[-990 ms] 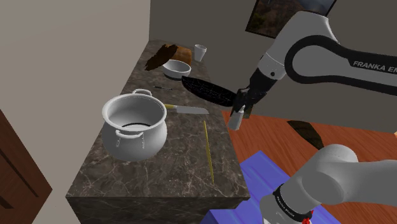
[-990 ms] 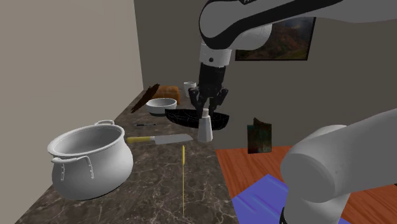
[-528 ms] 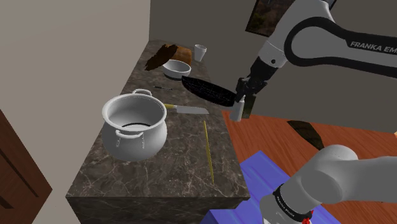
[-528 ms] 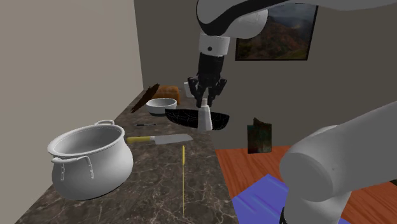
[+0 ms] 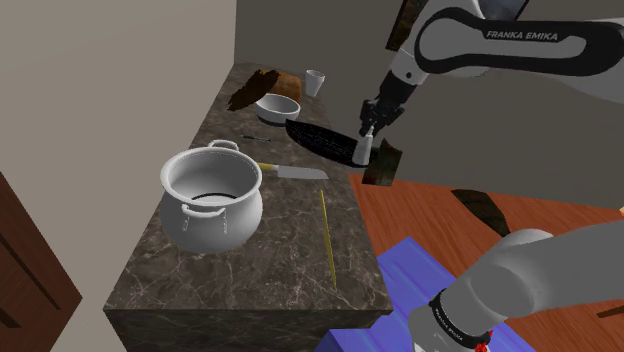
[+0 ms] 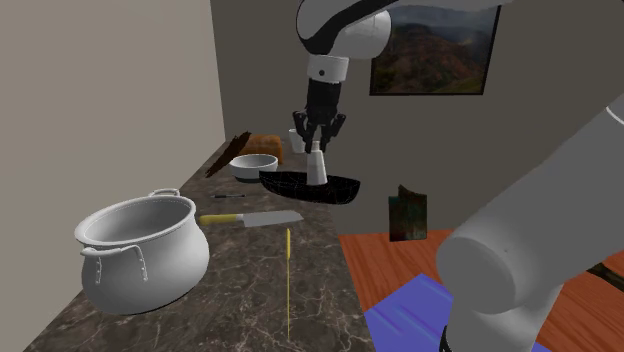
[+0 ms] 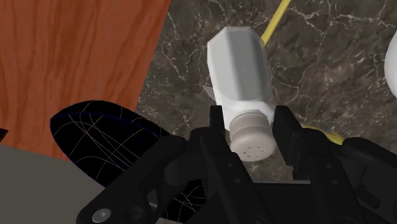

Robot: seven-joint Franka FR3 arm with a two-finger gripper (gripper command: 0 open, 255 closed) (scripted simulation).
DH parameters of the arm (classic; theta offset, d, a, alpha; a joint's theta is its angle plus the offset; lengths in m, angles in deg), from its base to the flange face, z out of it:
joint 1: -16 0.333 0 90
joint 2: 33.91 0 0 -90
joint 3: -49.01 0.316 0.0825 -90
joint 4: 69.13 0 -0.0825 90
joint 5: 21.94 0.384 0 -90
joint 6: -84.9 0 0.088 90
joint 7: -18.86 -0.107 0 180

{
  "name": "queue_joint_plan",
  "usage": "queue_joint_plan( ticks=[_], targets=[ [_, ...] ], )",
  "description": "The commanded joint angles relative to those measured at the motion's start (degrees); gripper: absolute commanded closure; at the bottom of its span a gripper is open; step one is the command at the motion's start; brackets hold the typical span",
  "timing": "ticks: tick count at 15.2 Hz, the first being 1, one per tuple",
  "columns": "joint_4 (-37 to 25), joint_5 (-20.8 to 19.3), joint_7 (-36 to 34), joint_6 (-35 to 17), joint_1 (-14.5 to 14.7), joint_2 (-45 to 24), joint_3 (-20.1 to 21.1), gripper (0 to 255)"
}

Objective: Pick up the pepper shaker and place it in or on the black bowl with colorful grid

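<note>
Pepper shaker (image 5: 364,148) (image 6: 317,170) (image 7: 242,89): a white, faceted shaker is hanging cap-up in the gripper, clear of the countertop, at the rim of the black bowl. Whether it is hanging over the bowl's inside or just beside it cannot be told.
Gripper (image 5: 368,128) (image 6: 317,149) (image 7: 250,127): the two black fingers are clasping the shaker's perforated cap from both sides, pointing downward.
Black bowl (image 5: 325,143) (image 6: 300,187) (image 7: 108,137): a shallow black dish with thin coloured grid lines is sitting at the countertop's edge, partly overhanging the floor.
Countertop (image 5: 280,250) (image 6: 250,290) (image 7: 331,63): a dark veined marble slab is carrying the bowl.
Near the bowl: a knife (image 5: 295,172) (image 6: 255,218) and a thin yellow stick (image 5: 327,235) (image 6: 289,280) (image 7: 273,22) are lying flat; a grey pot (image 5: 212,198) (image 6: 140,250) is standing further along.
Behind the bowl: a white bowl (image 5: 277,105) (image 6: 253,165), a brown loaf (image 5: 270,80) (image 6: 264,145) and a white cup (image 5: 315,82) are sitting toward the wall.
Room: a reddish wooden floor (image 5: 440,215) (image 7: 83,51) and a blue rug (image 5: 415,275) (image 6: 410,310) are lying below the bowl's side of the counter; a landscape picture (image 6: 435,55) is hanging on the wall.
Arm: the white arm is reaching high over the counter, its wrist dropping nearly vertically onto the bowl.
</note>
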Motion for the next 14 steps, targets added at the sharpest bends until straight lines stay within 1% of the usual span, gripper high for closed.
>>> queue_joint_plan(
  ticks=[1, 8, 14],
  targets=[
    [-3.94, -0.43, 1.20, -0.23, -0.56, -4.25, -0.90, 255],
    [-19.32, -0.86, 5.34, 0.88, -2.16, -18.81, -3.77, 255],
    [-35.82, -0.18, 8.52, 4.46, -3.60, -31.99, -5.61, 255]
  ],
)
